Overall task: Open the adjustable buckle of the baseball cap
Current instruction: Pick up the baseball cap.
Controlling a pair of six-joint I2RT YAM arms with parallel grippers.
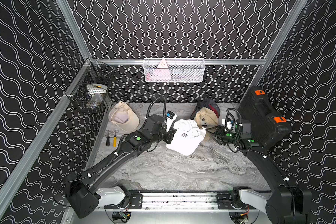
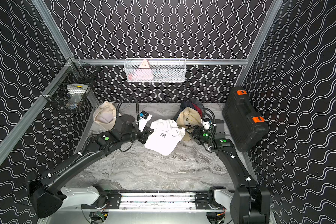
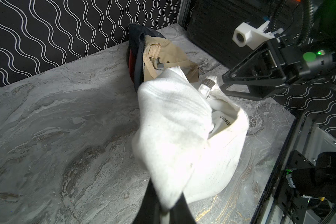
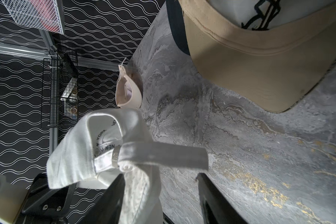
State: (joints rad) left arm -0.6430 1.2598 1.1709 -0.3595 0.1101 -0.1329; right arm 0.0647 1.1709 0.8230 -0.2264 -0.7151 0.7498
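Beside tan cotton cap (image 1: 204, 118), clamps white fabric baseball cap (image 1: 184, 140) with left gripper (image 3: 164, 203); holds right gripper (image 4: 160, 175) agape near flat white strap (image 4: 163, 153).

Both top views look down on the whole table (image 1: 163, 174); both wrist views sit close, sharing the white cap (image 3: 173, 126).

The left arm (image 1: 113, 159) stretches forward and inward with its wrist level. The left gripper (image 1: 172, 134) points sideways toward its partner, jaws pinched tight on the crown cloth of the white cap (image 1: 184, 139). In the left wrist view its 2 dark fingers (image 3: 151, 205) meet on the fabric. The right arm (image 1: 268, 164) bends in from the opposite side. The right gripper (image 4: 160, 175) faces the left one, close in front of it. Its 2 fingers (image 4: 113, 194) stand apart and grip nothing, with cloth lying against 1 of them.
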